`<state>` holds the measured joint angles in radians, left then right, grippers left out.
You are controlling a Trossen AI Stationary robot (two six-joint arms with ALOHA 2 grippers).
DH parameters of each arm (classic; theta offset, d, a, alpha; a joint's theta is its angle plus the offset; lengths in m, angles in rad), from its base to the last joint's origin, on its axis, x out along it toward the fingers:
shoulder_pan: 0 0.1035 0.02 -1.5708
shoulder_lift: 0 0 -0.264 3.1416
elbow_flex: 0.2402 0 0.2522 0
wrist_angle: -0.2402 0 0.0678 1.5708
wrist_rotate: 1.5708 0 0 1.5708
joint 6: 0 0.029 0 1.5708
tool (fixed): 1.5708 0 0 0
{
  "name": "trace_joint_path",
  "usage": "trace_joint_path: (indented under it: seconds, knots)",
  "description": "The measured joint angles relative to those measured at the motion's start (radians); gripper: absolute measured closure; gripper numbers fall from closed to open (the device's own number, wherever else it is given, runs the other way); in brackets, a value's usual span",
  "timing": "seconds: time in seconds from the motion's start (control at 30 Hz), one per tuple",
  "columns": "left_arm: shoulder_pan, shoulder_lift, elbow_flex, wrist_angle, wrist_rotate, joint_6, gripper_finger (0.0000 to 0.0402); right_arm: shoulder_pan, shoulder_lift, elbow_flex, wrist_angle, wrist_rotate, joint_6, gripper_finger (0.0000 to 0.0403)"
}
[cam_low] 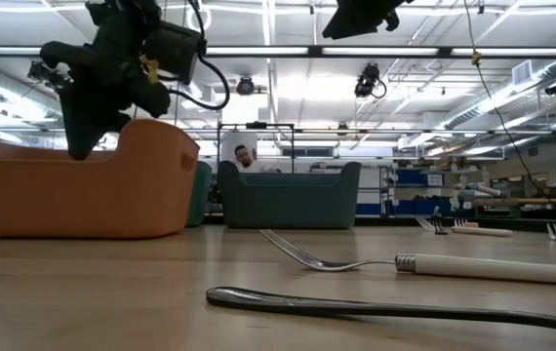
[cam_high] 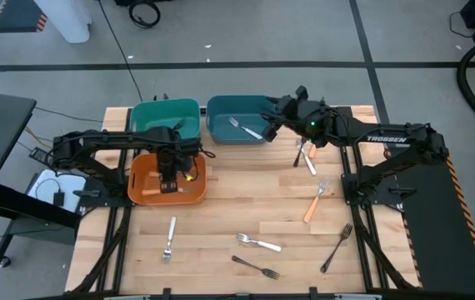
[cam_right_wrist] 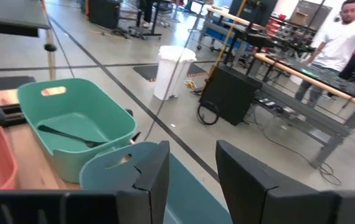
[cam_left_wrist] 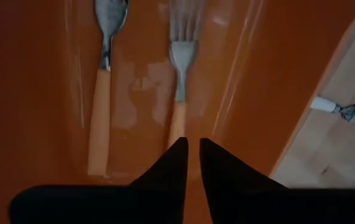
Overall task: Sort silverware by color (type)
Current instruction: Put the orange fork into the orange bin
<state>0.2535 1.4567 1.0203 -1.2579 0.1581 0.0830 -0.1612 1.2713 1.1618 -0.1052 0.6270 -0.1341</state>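
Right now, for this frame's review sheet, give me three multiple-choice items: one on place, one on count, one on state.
1. Over which bin does the left gripper hang?
A. green bin
B. orange bin
C. blue bin

2. How many orange-handled pieces lie in the orange bin, by the left wrist view?
A. none
B. two
C. five

3. How are the right gripper fingers set?
A. spread apart, holding nothing
C. clamped on a black fork
B. shut on an orange handle

Answers:
1 B, since the high view shows it above the orange bin, and its wrist view looks onto that bin's floor.
2 B, since two orange-handled pieces lie side by side.
3 A, since the right wrist view shows a bare gap between the fingers.
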Motion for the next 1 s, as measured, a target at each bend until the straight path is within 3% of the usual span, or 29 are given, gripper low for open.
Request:
trace_joint_path:
  seconds: [0.33, 0.47, 0.6, 0.83, 1.0]
  knots:
    - [0.003, 0.000, 0.023, -0.005, -0.051, -0.027, 0.0322, 0.000, 0.000, 0.000, -0.026, 0.056, 0.000, 0.0265]
    - [0.003, 0.000, 0.111, -0.058, -0.052, -0.040, 0.0322, 0.000, 0.000, 0.000, -0.039, 0.120, 0.000, 0.0265]
    - [0.003, 0.000, 0.248, -0.098, -0.081, -0.038, 0.0322, 0.000, -0.026, 0.000, -0.166, 0.188, 0.034, 0.0265]
    - [0.021, 0.000, 0.499, -0.109, -0.231, -0.039, 0.0322, -0.024, -0.110, 0.000, -0.583, 0.136, 0.494, 0.0265]
    - [0.045, 0.000, 0.652, -0.179, -0.321, -0.037, 0.0322, -0.068, -0.120, 0.000, -0.797, -0.034, 0.752, 0.0265]
